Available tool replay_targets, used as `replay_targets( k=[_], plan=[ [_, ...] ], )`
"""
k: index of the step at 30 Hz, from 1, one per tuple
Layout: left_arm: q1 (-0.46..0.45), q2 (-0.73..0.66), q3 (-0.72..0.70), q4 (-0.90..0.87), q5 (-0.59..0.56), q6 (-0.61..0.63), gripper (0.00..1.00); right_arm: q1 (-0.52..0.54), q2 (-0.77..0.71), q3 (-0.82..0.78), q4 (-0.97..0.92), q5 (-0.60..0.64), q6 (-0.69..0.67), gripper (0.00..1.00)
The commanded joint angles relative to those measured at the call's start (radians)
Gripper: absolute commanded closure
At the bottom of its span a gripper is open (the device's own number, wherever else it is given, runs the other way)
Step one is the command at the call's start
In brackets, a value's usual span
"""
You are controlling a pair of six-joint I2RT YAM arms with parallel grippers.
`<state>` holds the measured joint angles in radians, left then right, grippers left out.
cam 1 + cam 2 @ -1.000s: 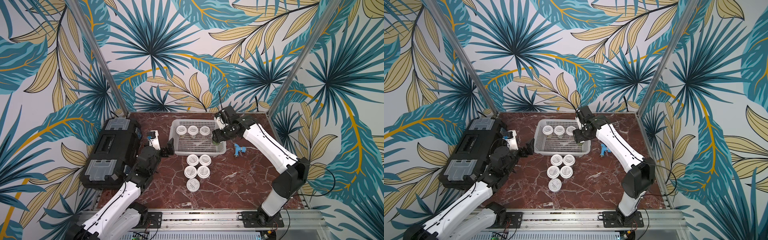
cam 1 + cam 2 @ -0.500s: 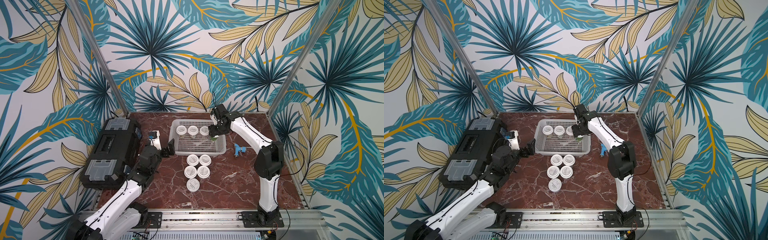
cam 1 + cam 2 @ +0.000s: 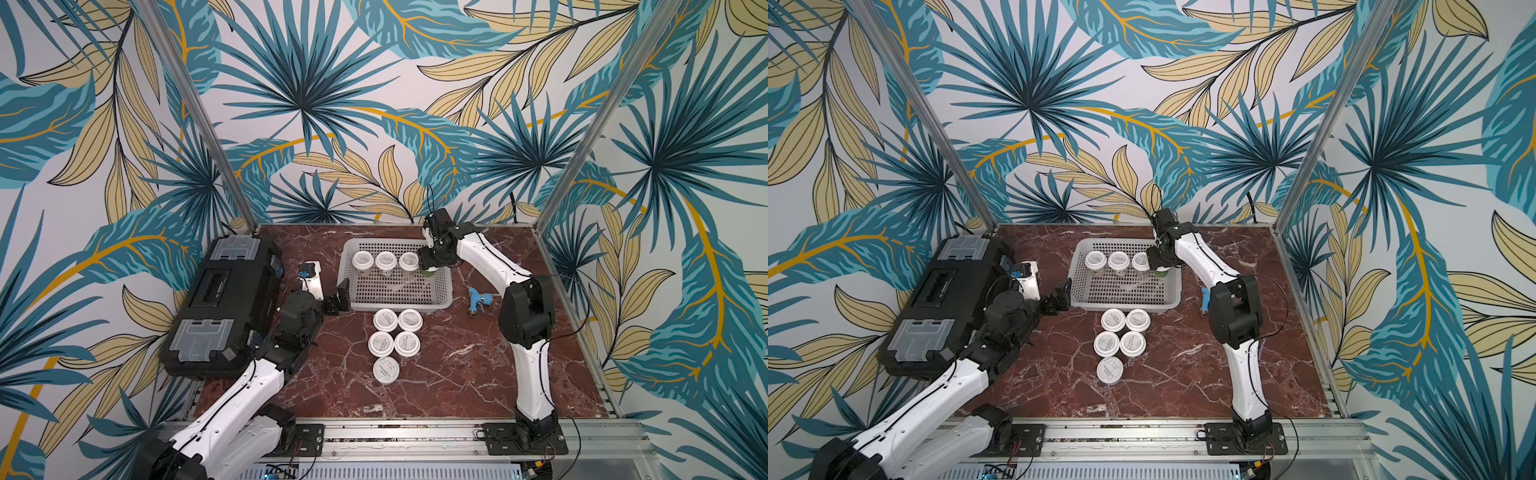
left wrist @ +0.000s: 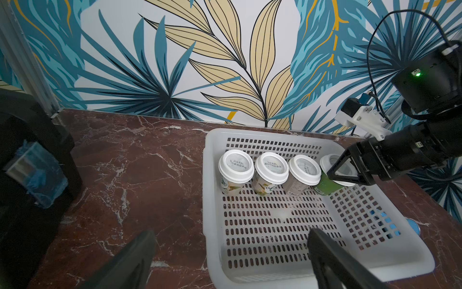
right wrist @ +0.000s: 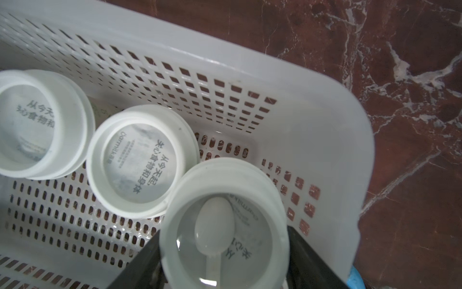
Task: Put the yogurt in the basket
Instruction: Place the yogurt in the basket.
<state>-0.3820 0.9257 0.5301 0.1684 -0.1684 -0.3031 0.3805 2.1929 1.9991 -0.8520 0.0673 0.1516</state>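
Observation:
The white perforated basket (image 3: pixel 399 307) (image 3: pixel 1125 306) (image 4: pixel 207 200) (image 5: pixel 325 125) stands at the back middle of the table. Three white-lidded yogurts (image 3: pixel 385 260) (image 4: pixel 271 167) (image 5: pixel 135 160) stand in a row along its far wall. My right gripper (image 3: pixel 428 264) (image 3: pixel 1156 262) (image 4: pixel 347 172) (image 5: pixel 223 260) is shut on a fourth yogurt (image 3: pixel 430 273) (image 4: pixel 325 185) (image 5: pixel 225 225), green-sided, held by its lid at the row's right end inside the basket. Several more yogurts (image 3: pixel 390 340) (image 3: pixel 1121 340) stand on the table before the basket. My left gripper (image 3: pixel 337 297) (image 3: pixel 1059 297) (image 4: pixel 232 250) hangs open and empty at the basket's near left corner.
A black toolbox (image 3: pixel 224 307) (image 3: pixel 942 307) fills the left side of the table. A small blue fitting (image 3: pixel 478 299) lies right of the basket, by the right arm's raised elbow (image 3: pixel 523 316). Metal posts stand at the back corners.
The right arm has folded its elbow in towards the table's middle, and its gripper has carried the yogurt a little leftward into the basket's far right corner. The left gripper has stayed put.

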Motion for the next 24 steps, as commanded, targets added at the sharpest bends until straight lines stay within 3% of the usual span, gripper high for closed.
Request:
replay_targets(
  k=[1,18,24],
  plan=[
    [0.007,-0.001,0.008,0.008,0.008,0.011,0.01,0.001,0.025,0.015,0.037,0.004,0.023,0.31],
    [0.007,0.002,0.01,0.008,0.01,0.011,0.01,0.001,0.064,0.015,0.048,0.002,0.028,0.29],
    [0.006,0.003,0.01,0.008,0.012,0.011,0.01,0.001,0.06,0.006,0.048,0.013,0.026,0.21]
  ],
)
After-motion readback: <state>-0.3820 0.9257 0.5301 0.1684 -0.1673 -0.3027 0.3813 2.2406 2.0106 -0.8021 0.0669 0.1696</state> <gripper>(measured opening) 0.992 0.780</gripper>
